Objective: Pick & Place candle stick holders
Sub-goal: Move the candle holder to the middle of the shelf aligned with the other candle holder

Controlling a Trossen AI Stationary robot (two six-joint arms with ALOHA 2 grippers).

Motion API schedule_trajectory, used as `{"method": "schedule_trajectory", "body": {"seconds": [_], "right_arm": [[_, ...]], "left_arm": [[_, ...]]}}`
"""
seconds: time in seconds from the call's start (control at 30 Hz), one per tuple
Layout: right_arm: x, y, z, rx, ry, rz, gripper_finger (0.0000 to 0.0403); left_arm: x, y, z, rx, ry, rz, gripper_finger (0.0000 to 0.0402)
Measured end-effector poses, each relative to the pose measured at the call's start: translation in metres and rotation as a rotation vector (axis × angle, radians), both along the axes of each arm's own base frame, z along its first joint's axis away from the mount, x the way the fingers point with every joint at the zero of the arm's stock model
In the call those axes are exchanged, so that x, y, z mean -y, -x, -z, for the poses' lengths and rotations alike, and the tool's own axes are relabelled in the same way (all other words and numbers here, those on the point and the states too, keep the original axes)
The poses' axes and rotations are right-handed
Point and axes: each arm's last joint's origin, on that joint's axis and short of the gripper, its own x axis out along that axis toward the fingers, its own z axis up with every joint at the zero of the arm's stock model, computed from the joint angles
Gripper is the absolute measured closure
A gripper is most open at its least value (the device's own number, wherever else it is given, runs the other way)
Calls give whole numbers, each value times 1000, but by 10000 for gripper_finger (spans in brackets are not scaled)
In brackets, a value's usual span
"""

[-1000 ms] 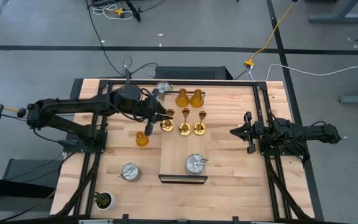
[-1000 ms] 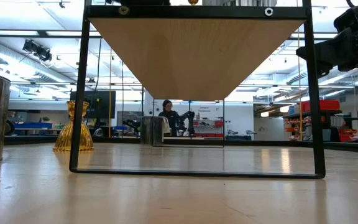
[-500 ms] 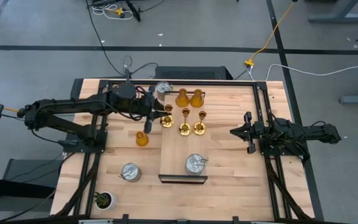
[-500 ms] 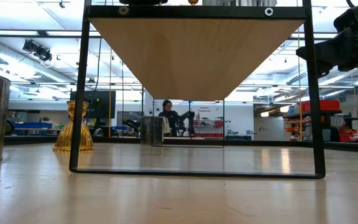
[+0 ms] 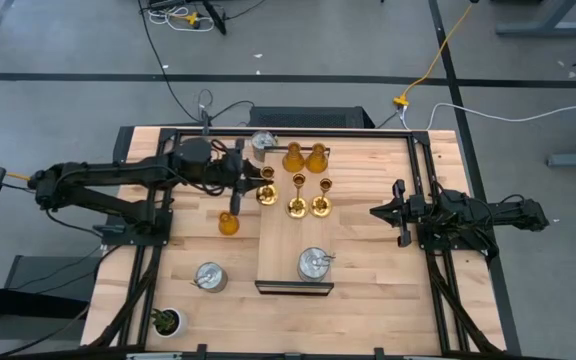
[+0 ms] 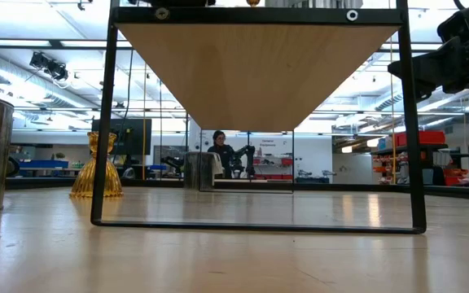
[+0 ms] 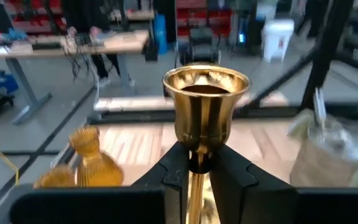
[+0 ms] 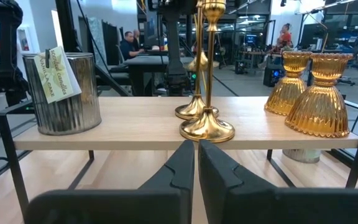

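Two gold holders stand in a row on the raised wooden shelf [image 5: 286, 245], and a third is held just above it. My left gripper [image 5: 251, 183] is shut on the leftmost gold holder [image 5: 267, 190], whose cup fills the left wrist view [image 7: 205, 99]. Two amber holders [image 5: 305, 157] stand on their bases behind the row, and a third amber holder [image 5: 228, 222] stands on the table. One silver holder [image 5: 314, 265] sits on the shelf, one silver holder [image 5: 211, 277] sits on the table, and another silver holder [image 5: 263, 141] sits at the far edge. My right gripper [image 5: 380, 212] is shut and empty, right of the shelf. My left gripper pinches the gold holder's thin stem [image 7: 197, 160] just below the cup, between its two fingers. The fingers come level from the table's left and lie across the stem. The holder stays upright. Its base is in view, just clear of the shelf.
The shelf stands on a black metal frame [image 6: 100, 122] with open room under it. A small green potted plant [image 5: 166, 320] sits at the near left corner. People and benches show in the room beyond the table.
My left gripper has drawn back a little toward the table's left and far edges, still shut on the gold holder. The holder has shifted that way with it and stayed upright.
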Motion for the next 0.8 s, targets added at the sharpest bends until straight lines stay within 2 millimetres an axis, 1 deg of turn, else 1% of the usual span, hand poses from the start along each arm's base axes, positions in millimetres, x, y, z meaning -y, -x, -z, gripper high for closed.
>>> {"method": "schedule_trajectory", "body": {"seconds": [0.1,0.27,0.57,0.8], "right_arm": [[0,0,0,-1,0,3,376],[0,0,0,0,0,2,376],[0,0,0,0,0,2,376],[0,0,0,0,0,-3,376]], "left_arm": [[1,7,3,6,31,-3,349],[2,16,4,17,12,-4,349],[8,15,15,21,18,63,349],[7,15,15,19,-2,68,349]]}}
